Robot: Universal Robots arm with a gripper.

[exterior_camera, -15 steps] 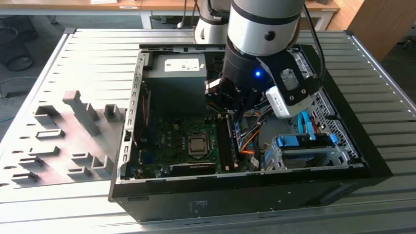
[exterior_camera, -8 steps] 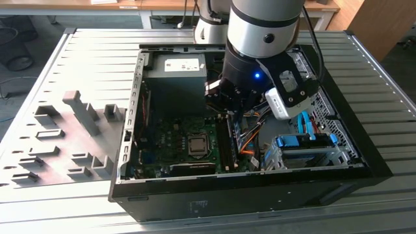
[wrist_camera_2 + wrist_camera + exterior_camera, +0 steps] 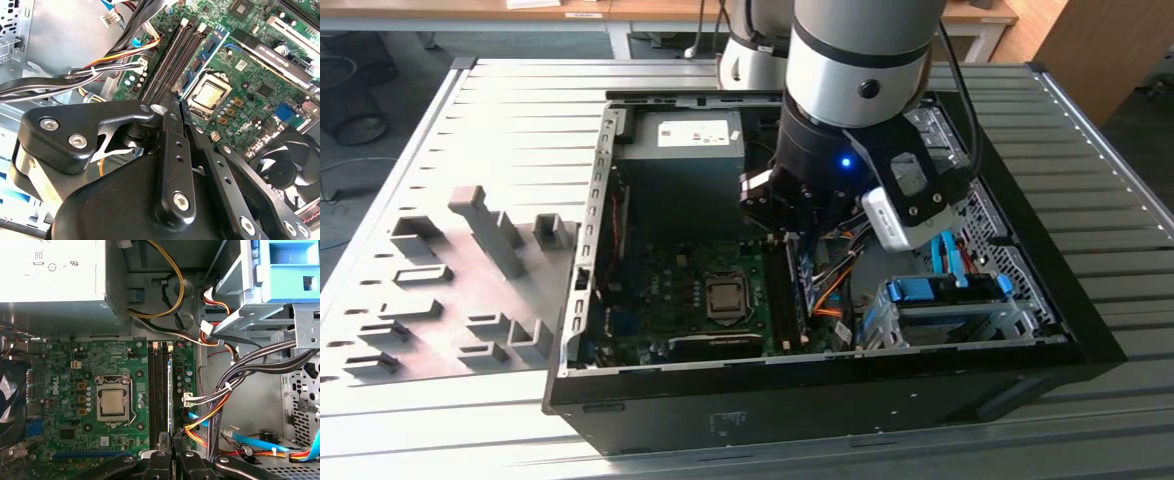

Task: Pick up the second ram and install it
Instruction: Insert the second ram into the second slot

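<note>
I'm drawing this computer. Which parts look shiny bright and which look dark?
Exterior view: the silver arm gleams, a blue light glows on it, and inside the case it is shadowy. First wrist view: the power supply is palest, the fan darkest.

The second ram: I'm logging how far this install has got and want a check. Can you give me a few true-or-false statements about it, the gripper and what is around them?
1. The gripper is down inside the open computer case, at the memory slots. True.
2. Its fingers hold nothing. False: the second ram, a thin blue-green board, runs out from between them.
3. A cooler covers the processor. False: its metal top is bare.
4. The grey slotted holder lies on the table, outside the case, on the exterior view's left. True.
</note>
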